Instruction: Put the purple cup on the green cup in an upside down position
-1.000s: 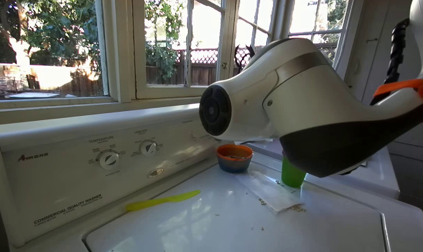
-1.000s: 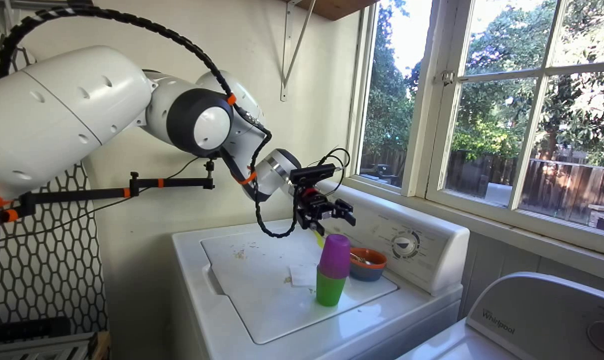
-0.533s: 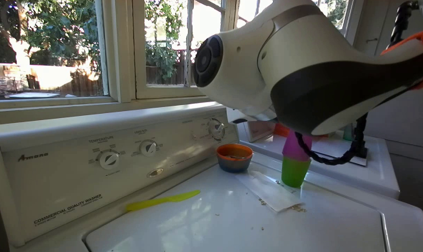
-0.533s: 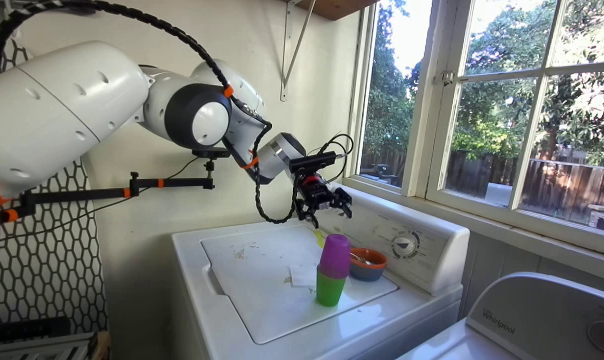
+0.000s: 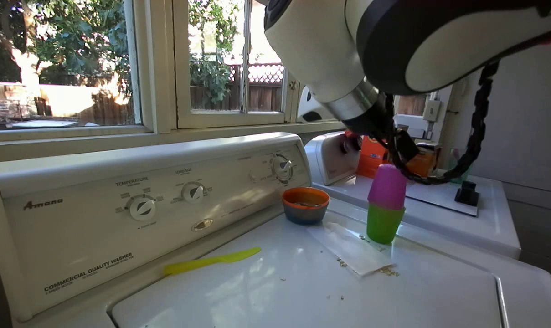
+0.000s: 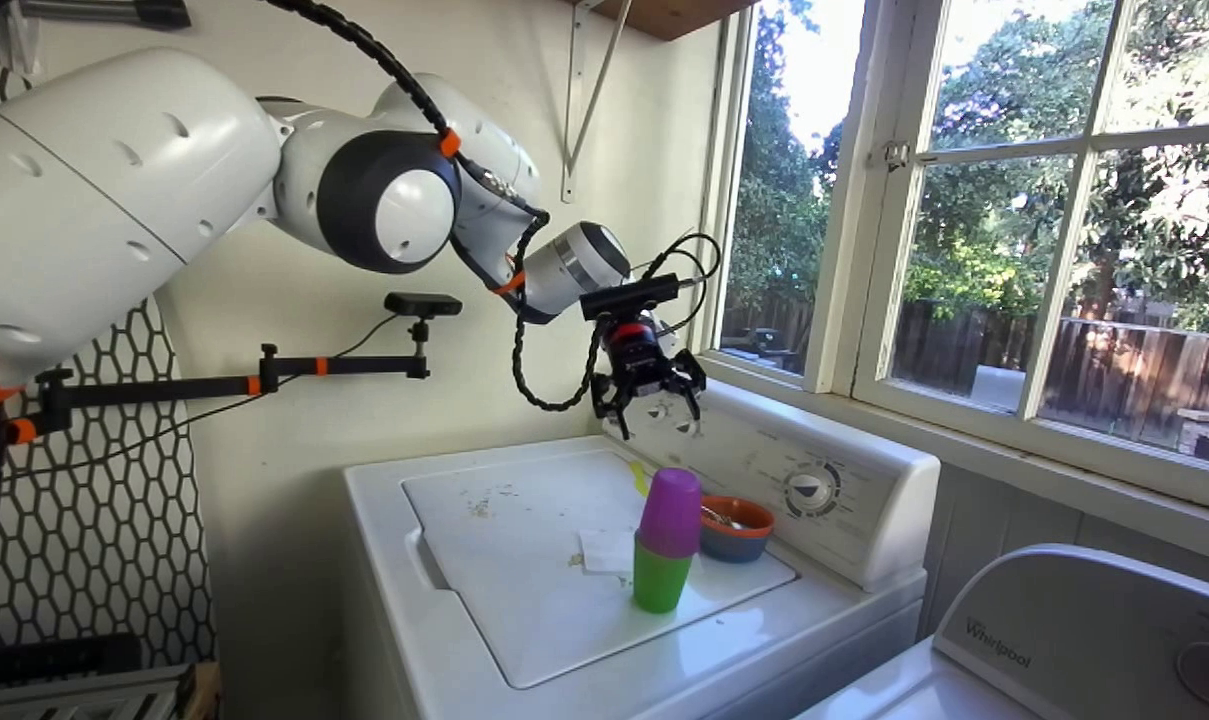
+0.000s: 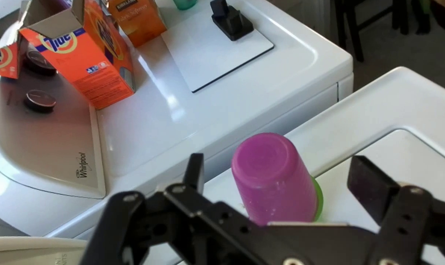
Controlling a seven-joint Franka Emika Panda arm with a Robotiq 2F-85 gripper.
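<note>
The purple cup stands upside down on the upright green cup on the washer lid. The same stack shows in an exterior view, with the purple cup over the green cup. My gripper is open and empty, above and behind the stack, apart from it. In the wrist view the purple cup's closed base faces up between the spread fingers, farther off than them. Only a sliver of the green cup shows there; the rest is hidden.
An orange bowl with a grey-blue outside stands near the stack. A yellow-green knife and a paper napkin lie on the lid. The control panel rises along the back. A Tide box stands on the neighbouring machine.
My arm and open gripper have moved up, and the gripper has tilted to point more downward. The two stacked cups have not moved.
</note>
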